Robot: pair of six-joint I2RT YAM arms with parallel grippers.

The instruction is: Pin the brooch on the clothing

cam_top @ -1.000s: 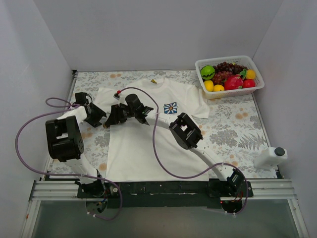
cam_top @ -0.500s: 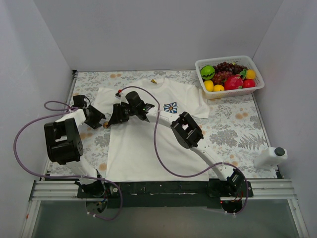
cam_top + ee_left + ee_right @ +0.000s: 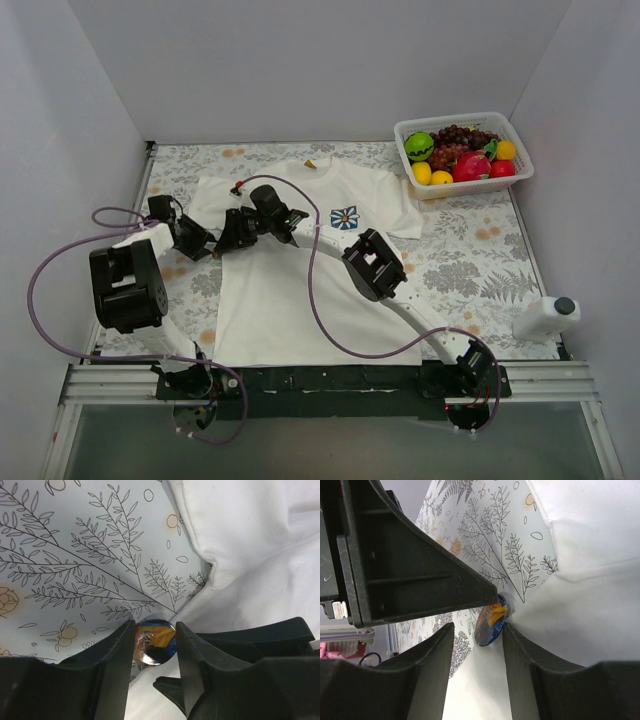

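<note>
While the two arms are staying close together over the shirt's left side, I am logging the following, largest first.

- Mat (image 3: 470,250): flowered, lying flat, not altering.
- The clothing (image 3: 290,290): lying spread on the mat with the small daisy print up, and not shifting over the last second.
- Left gripper (image 3: 207,246): it is edging a little nearer to the shirt's side edge below the sleeve. It is pinching the brooch between both fingers.
- Right gripper (image 3: 226,238): it is hardly moving and still meeting the left one almost tip to tip. Its fingers are standing parted, one on either side of the brooch, and as far as I am seeing they are not clamping it.
- The brooch (image 3: 156,642): it is sitting right where cloth meets mat, touching the fabric's edge.

I am judging the approach to be ending and the handover to the right gripper to be starting. The pin's catch is hiding from me, so I am not counting it fastened.
</note>
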